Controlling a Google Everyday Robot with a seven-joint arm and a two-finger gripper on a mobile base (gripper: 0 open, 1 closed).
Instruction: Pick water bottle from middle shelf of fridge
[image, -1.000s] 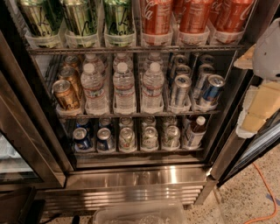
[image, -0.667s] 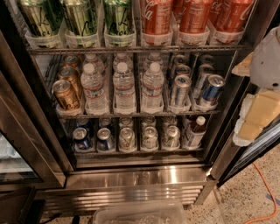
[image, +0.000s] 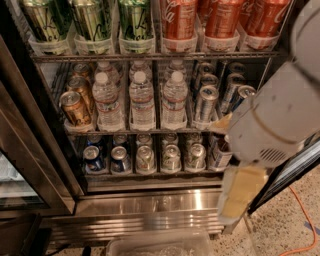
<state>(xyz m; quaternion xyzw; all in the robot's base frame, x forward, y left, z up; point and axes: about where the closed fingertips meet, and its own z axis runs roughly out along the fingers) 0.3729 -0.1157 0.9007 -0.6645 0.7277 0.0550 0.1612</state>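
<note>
Since a second ago, my arm has swung in from the right edge, and my gripper (image: 239, 196) now hangs low in front of the right side of the fridge (image: 150, 204). It shows as a cream slab below my white wrist (image: 272, 125). It is spread wide open.

Just left of the gripper, a dark bottle (image: 218, 154) on the bottom rack is half hidden behind me, and a row of short cans (image: 145, 158) runs leftward from it.

Above, my wrist covers the right end of the middle shelf (image: 125, 132). Silver and blue cans (image: 205, 102) stand in the lanes beside my wrist. Left of them stands the water bottle (image: 174, 100), upright in its clear tray at the front of the shelf, white cap on, well apart from my gripper. Two more clear bottles (image: 142, 100) (image: 107, 102) stand beside it in the next lanes, others lined up behind them. Gold cans (image: 75, 107) fill the leftmost lane.

On the top rack stand tall green cans (image: 90, 20) and red cans (image: 180, 17). An orange cable (image: 300, 215) lies on the speckled floor at the right.
</note>
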